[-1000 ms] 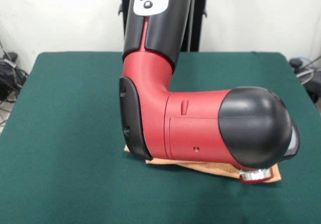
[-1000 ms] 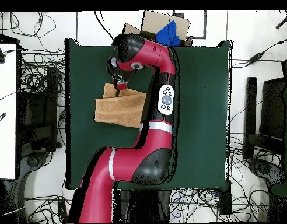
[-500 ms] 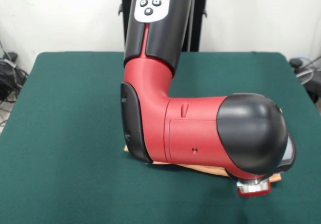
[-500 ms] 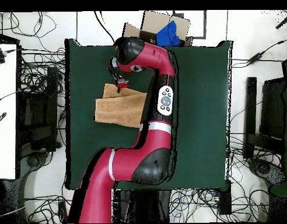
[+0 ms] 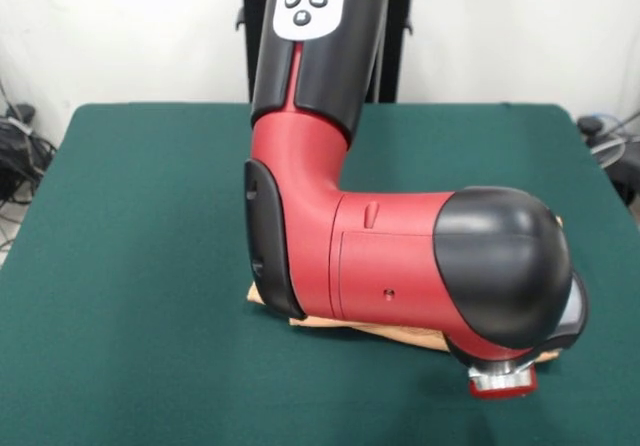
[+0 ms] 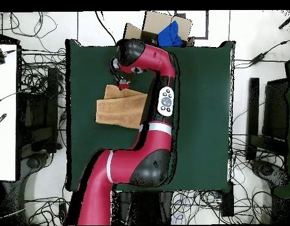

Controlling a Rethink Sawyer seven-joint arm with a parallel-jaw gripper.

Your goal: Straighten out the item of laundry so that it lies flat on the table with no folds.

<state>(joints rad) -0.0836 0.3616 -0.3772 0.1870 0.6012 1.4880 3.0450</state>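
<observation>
Orange-tan terry, the item of laundry (image 6: 121,109) lies left of centre on the table (image 6: 200,118) in the overhead view, its upper left corner doubled over so the top edge steps down. At that folded corner sits the gripper (image 6: 122,86); whether it is clenched or released cannot be told. In the front view the arm (image 5: 400,266) hides most of the towel, only a strip along its lower edge showing. Bare green cloth spreads wide on the right half and below; the left table edge is near.
</observation>
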